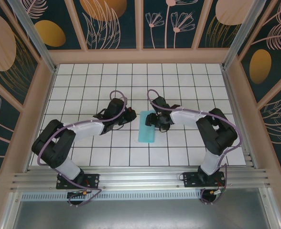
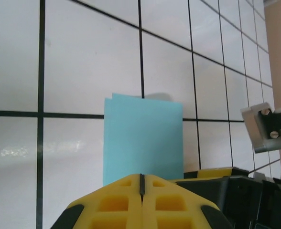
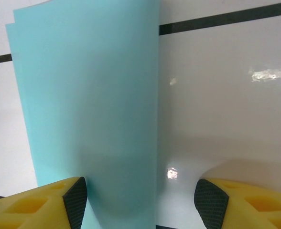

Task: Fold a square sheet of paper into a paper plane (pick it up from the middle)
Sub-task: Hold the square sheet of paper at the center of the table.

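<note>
Top view: thin light turquoise square sheet of paper (image 1: 146, 128), doubled over into a rectangle, is lying flat on the white tiled table (image 1: 92, 81) between the arms. The right gripper (image 1: 155, 120) is hovering at its right edge.

Left wrist: the left gripper (image 2: 141, 180) is pinching together on nothing, with the sheet (image 2: 143, 138) just beyond it.

Right wrist: the right gripper (image 3: 140, 202) is gaping wide and carrying nothing, straddling the fold of the sheet (image 3: 88, 95).

Likely light, limp and slippery on the gloss (no containers involved), so a pinch mid-fold looks best.
</note>
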Tool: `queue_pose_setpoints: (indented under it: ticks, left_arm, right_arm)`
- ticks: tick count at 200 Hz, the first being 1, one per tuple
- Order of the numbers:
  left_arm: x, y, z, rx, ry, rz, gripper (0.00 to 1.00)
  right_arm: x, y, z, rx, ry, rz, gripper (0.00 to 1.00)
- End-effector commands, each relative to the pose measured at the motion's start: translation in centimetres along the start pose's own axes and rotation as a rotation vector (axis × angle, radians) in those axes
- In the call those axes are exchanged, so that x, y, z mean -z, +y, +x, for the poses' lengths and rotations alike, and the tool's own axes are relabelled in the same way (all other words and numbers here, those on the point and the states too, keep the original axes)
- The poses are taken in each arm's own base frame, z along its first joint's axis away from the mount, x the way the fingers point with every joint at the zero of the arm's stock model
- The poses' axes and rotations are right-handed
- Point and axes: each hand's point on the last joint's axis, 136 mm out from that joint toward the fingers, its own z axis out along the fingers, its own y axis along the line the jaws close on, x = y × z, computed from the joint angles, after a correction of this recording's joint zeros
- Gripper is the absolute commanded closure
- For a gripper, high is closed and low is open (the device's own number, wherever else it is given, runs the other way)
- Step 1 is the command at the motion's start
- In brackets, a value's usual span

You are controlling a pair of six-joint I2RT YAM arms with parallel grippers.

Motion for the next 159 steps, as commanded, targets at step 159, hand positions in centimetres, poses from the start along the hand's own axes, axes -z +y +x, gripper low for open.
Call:
queue_pose_setpoints:
  ticks: [159]
  left_arm:
    - [-0.8, 0.7, 1.8, -0.004, 0.069, 0.001, 1.0]
  right_arm:
    - [-4.2, -5.5, 5.0, 0.034, 0.197, 0.134, 0.37]
